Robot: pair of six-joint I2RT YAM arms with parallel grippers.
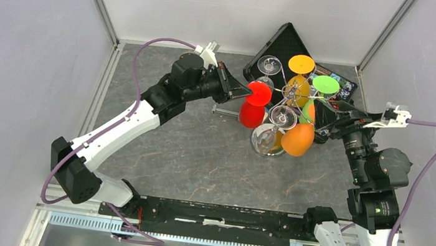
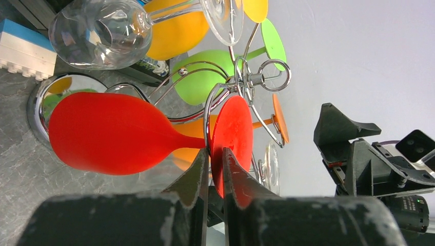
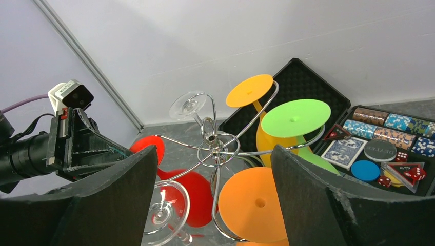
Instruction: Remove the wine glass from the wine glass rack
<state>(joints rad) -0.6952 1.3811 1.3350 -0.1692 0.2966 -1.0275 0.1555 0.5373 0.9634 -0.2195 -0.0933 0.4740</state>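
The wine glass rack stands right of centre in the overhead view. It is shiny silver wire, with a round mirrored base, a thin central stem and curled arms spreading from a ringed hub. The red wine glass hangs on the rack's left side. It is opaque red and tilted, bowl lower than foot, with its stem caught in a wire loop and the flat round foot just past that loop. The foot's lower rim sits in the narrow slit of my left claw, which is pinched onto it.
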